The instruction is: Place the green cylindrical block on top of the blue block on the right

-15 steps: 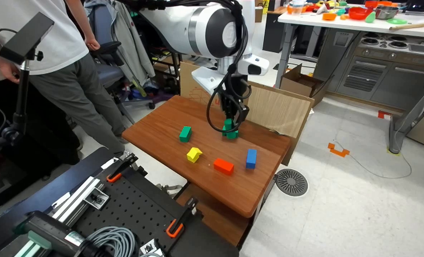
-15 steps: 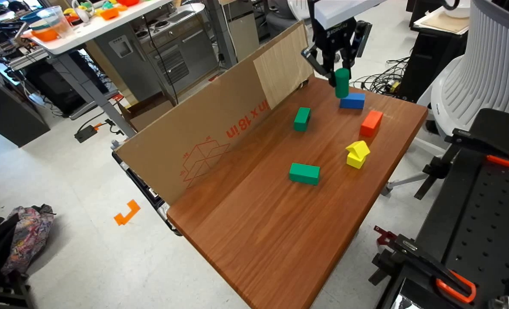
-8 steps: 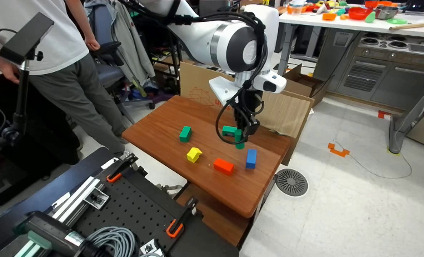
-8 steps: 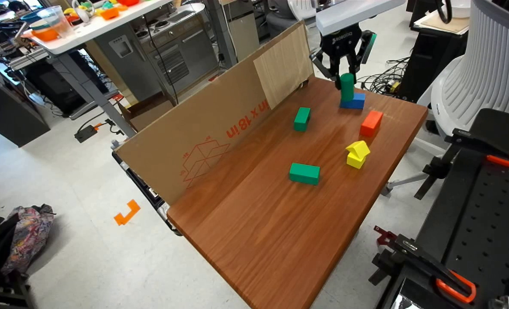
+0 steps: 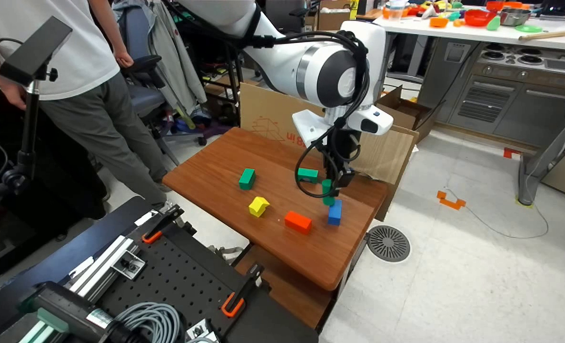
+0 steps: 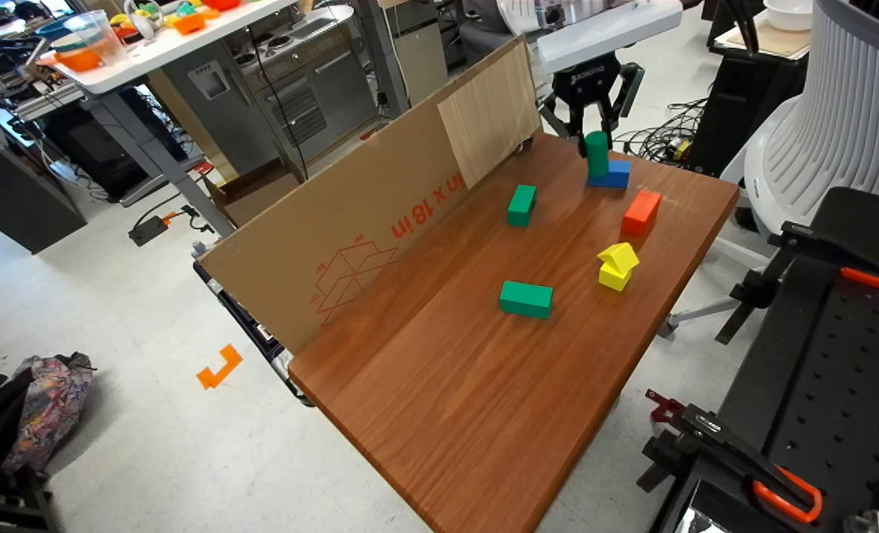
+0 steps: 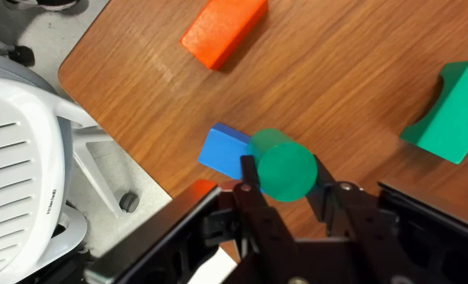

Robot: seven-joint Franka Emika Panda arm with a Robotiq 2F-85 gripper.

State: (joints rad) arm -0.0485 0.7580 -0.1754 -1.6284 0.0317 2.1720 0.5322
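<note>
While the black fingers point(image 7: 251, 175) pinch the smooth green cylindrical block point(image 7: 287, 172) upright, by or above one end of the blue rectangular block point(image 7: 222, 152), contact's unclear. The former's prob. light, stiff, slightly slippery; best gripped on opp. sides, base free.

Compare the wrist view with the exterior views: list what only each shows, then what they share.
Only the wrist view: the round top of the green cylindrical block nearly face-on, and small dark lettering on the white chair.

Only the exterior views, both of them: the yellow blocks, the plain green block and the printed cardboard panel.

Shared: the gripper closed on that cylinder, the blue block, the orange-red block, the arched green block and the wooden table.
</note>
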